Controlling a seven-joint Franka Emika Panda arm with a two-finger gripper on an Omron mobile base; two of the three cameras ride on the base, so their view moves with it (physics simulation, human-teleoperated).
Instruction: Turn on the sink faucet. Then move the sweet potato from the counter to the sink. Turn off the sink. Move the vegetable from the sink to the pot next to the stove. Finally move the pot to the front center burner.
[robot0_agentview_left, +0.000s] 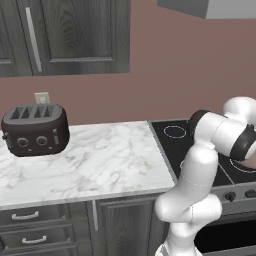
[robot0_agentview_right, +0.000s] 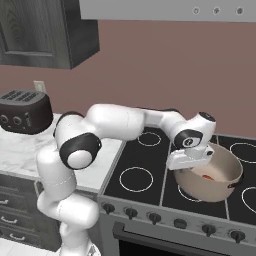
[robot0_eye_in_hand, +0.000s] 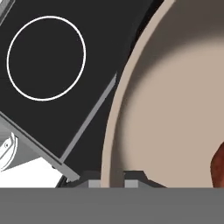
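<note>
A beige pot (robot0_agentview_right: 212, 189) sits slightly tilted over the black stove (robot0_agentview_right: 150, 161), above a front ring mark; I cannot tell whether it touches the glass. Inside it lies the orange-red sweet potato (robot0_agentview_right: 207, 176), whose dark red end also shows at the right edge of the hand view (robot0_eye_in_hand: 218, 166). My gripper (robot0_agentview_right: 183, 169) is shut on the pot's left rim. In the hand view the gripper (robot0_eye_in_hand: 112, 178) straddles that rim (robot0_eye_in_hand: 114, 131), with one dark fingertip on each side of it.
A dark four-slot toaster (robot0_agentview_left: 35, 129) stands at the back left of the white marble counter (robot0_agentview_left: 105, 160). The stove's knobs (robot0_agentview_right: 155, 218) line its steel front. Upper cabinets (robot0_agentview_left: 65, 35) hang over the counter, and a range hood (robot0_agentview_right: 170, 9) over the cooktop.
</note>
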